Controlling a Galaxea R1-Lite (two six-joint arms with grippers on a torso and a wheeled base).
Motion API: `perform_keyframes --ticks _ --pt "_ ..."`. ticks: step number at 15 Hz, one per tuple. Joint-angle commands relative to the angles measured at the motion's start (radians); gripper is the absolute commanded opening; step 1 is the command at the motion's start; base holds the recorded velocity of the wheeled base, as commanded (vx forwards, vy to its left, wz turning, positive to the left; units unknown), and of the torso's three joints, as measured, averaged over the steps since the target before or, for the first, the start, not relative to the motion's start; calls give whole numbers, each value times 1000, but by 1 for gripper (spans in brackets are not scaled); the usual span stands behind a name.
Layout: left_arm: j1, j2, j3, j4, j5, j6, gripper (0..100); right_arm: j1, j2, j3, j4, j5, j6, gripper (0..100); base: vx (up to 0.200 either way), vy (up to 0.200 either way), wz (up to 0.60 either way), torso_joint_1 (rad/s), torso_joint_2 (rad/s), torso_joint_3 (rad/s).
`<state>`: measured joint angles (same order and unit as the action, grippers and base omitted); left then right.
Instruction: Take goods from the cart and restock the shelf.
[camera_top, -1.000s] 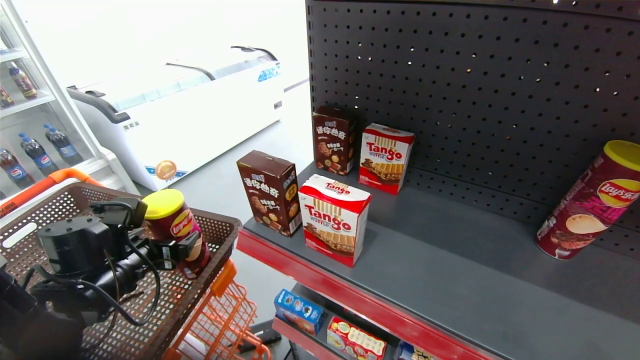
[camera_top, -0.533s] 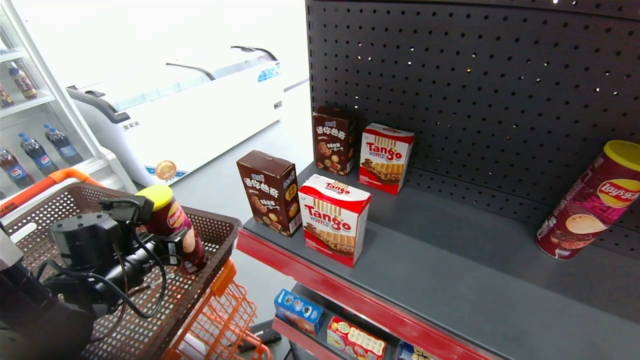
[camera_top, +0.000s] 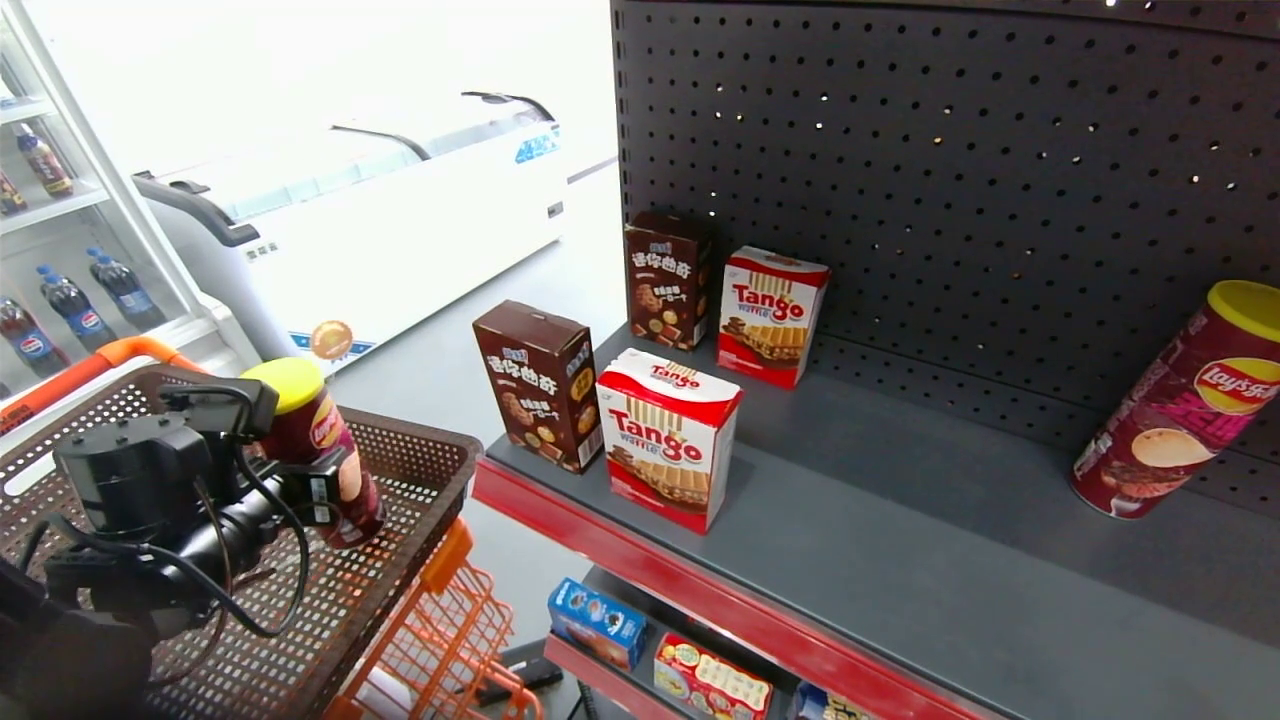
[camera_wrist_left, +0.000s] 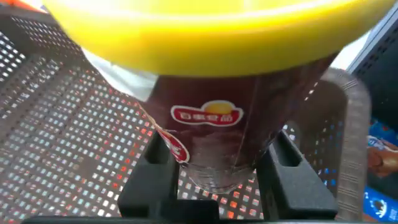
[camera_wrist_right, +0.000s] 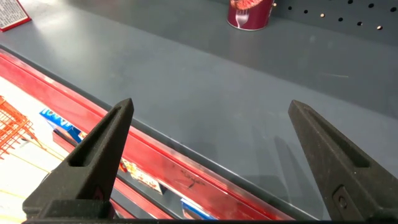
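Chip can (camera_top: 305, 430) we see clamped, a little tilted, in our left gripper (camera_top: 335, 487) over the brown cart basket (camera_top: 425, 465). Our right gripper (camera_wrist_right: 211, 106) hangs wide open, holding nothing, above the grey shelf (camera_wrist_right: 205, 74).

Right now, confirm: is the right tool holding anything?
No, the right tool hangs open above the bare shelf, with nothing in its grasp.

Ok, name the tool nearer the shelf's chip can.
Right. The right tool is open over the shelf, the shelved chip can ahead of it; the left tool is at the cart basket, shut on a second chip can.
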<state>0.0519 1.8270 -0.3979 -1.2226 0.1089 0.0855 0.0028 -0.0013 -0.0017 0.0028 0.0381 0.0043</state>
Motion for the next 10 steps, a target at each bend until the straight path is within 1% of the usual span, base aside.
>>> perform_keyframes --ticks 1,2,3,5,6,8,9,10 --pt "-9 -227 -2 107 -14 -1 0 0 1 0 0 0 0 100 0 0 0 0 0 0" --pt "-9 -258 -2 130 -25 -1 0 0 1 0 0 0 0 100 0 0 0 0 0 0" --pt "-12 -354 -2 202 -74 -1 0 0 1 0 0 0 0 100 0 0 0 0 0 0" --pt "-12 -416 4 248 -98 -1 0 0 1 0 0 0 0 100 0 0 0 0 0 0" --pt "-14 -466 10 284 -121 -3 0 0 1 0 0 0 0 100 0 0 0 0 0 0" --pt "-24 -529 10 307 -163 -4 0 0 1 0 0 0 0 100 0 0 0 0 0 0" --pt "-50 -555 11 334 -170 -6 0 0 1 0 0 0 0 100 0 0 0 0 0 0" --pt "-103 -603 -1 402 -170 -12 0 0 1 0 0 0 0 100 0 0 0 0 0 0"
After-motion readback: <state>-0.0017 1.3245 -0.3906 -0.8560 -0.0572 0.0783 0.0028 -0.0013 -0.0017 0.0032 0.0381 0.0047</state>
